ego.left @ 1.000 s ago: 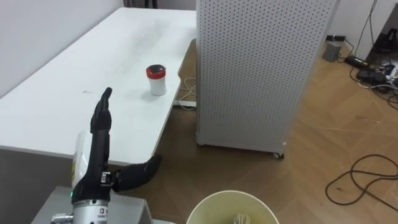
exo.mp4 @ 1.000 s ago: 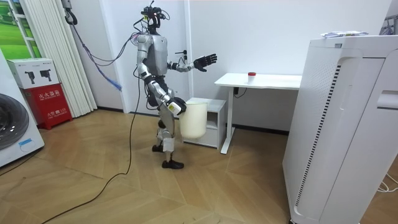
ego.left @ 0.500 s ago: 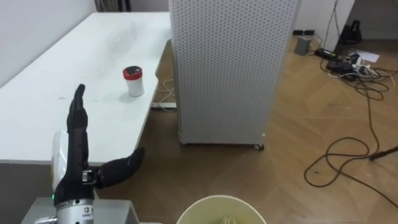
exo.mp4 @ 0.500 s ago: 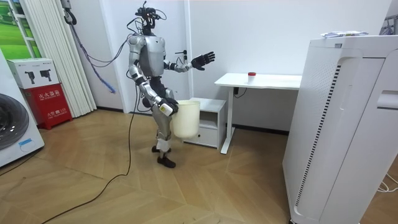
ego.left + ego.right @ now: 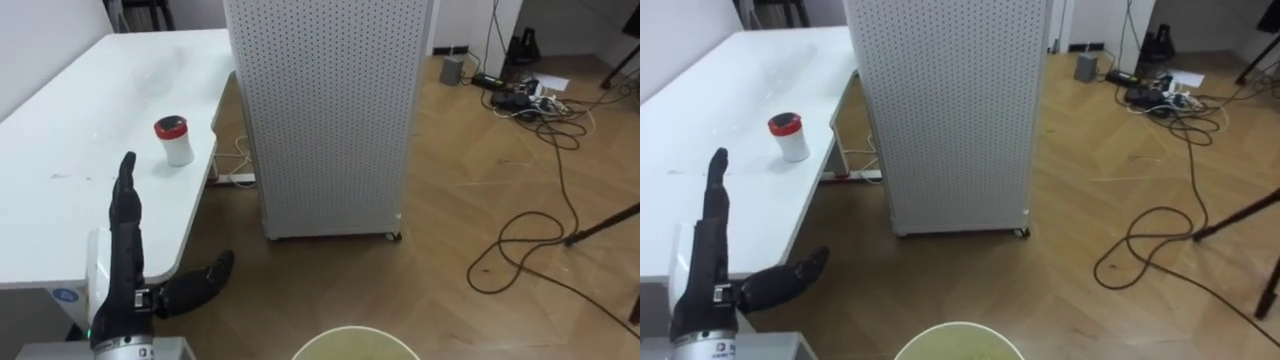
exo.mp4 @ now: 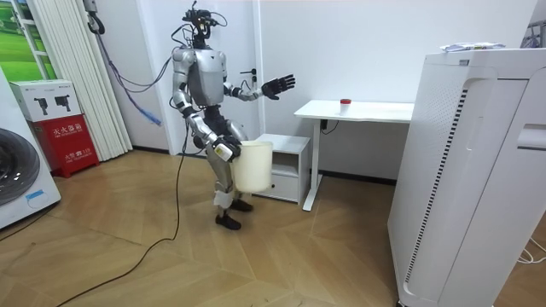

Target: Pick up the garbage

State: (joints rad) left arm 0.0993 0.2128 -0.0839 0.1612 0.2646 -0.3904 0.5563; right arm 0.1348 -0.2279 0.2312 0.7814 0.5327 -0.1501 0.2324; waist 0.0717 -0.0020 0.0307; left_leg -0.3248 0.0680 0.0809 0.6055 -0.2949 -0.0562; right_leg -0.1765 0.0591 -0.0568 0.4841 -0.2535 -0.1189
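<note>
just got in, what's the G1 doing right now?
The robot stands a little short of the white desk, with a cream bucket at its right hip, by its right hand. Its left hand is raised over the desk's near edge, open and holding nothing. A small white cup with a red lid sits on the desk, not yet picked up. A perforated white cabinet stands beside the desk.
</note>
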